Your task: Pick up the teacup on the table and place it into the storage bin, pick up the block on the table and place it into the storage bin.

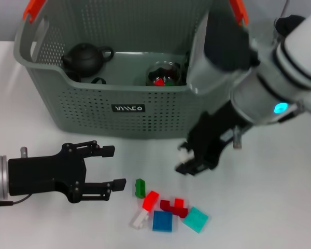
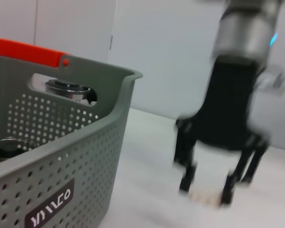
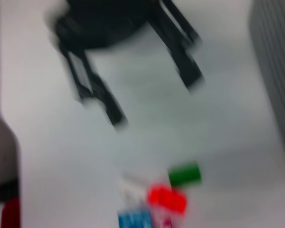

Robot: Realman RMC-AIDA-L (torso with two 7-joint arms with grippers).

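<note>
A: Start on the left. What is the left gripper [image 1: 114, 167] doing?

B: It lies low over the white table [image 1: 280, 207], in front of the storage bin [image 1: 93, 98], its two black fingers spread apart with nothing between them. It looks idle.

A: And the bin?

B: Grey-green perforated plastic, stiff-walled, with orange-red handles [image 1: 33, 10] and a small black label [image 1: 128, 108]. Inside sit a dark, matte teapot [image 1: 85, 58] and a clear glass cup [image 1: 163, 73] with something red and green in it. I take that cup for the teacup, already in the bin.

A: The blocks?

B: A loose cluster on the table in front of the bin: a green block [image 1: 140, 187], a red one [image 1: 151, 200], a clear or white piece [image 1: 139, 220], a blue square [image 1: 162, 221], a dark red piece [image 1: 173, 207] and a teal tile [image 1: 196, 219]. Hard, glossy plastic, studded like toy bricks.

A: The right gripper [image 1: 188, 160]?

B: Raised just behind the cluster, pinched onto a small white block [image 2: 205, 196]; the left wrist view shows it between the fingertips.

A: How will it handle?

B: Light, rigid and slick, I'd judge. Flat opposite sides are the place to grip; a corner pinch could let it twist out. It should drop safely, though clear of the glass.
</note>
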